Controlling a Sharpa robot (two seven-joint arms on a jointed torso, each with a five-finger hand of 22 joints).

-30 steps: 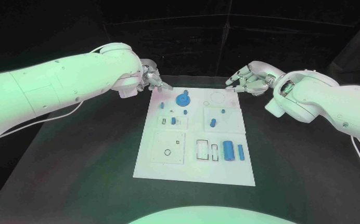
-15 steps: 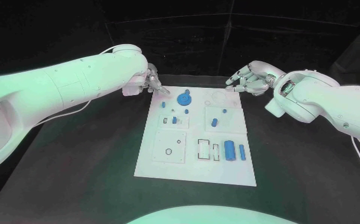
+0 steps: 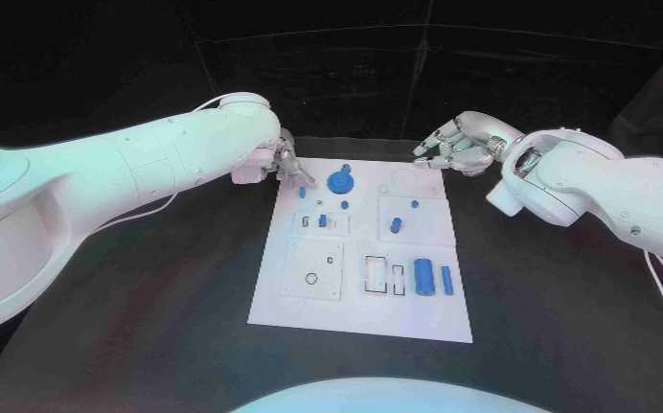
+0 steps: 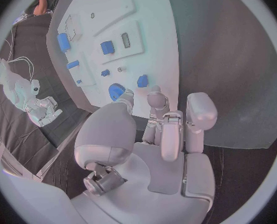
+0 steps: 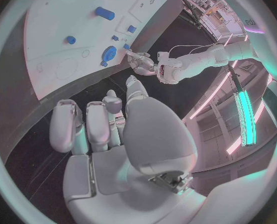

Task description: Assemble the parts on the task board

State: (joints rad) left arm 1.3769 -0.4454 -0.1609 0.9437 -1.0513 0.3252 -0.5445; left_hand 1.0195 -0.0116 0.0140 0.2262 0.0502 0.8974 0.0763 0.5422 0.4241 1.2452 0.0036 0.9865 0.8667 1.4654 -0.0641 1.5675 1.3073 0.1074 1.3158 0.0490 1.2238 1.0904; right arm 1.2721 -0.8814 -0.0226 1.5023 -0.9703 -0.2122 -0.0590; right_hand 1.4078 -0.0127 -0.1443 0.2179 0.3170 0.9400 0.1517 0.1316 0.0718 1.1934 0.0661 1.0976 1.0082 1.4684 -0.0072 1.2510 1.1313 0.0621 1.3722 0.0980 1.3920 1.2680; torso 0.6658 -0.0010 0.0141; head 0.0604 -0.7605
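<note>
Board: I see the white task board (image 3: 362,288) flat in the middle of the black table (image 3: 152,288), long side running away from me.
Parts: round blue part (image 3: 341,182) with a stub near the board's far edge; one small blue bit (image 3: 324,220) on the left mid panel; another blue bit (image 3: 396,224) on the right mid panel; blue cylinder (image 3: 422,277) and thin blue bar (image 3: 446,280) side by side at the near right, next to two dark-outlined slots.
Left hand: my left hand (image 3: 286,165) sits over the board's far-left corner, fingers apart and stretched toward the round blue part; wrist view shows the fingertips (image 4: 154,95) just short of a small blue piece (image 4: 142,80). Holds nothing, I read it as open.
Right hand: my right hand (image 3: 456,149) hovers just past the board's far-right corner, fingers curved but spread, nothing in them, open; off the board, not touching any part.
Gap: the hands are well apart, round blue part between them.
</note>
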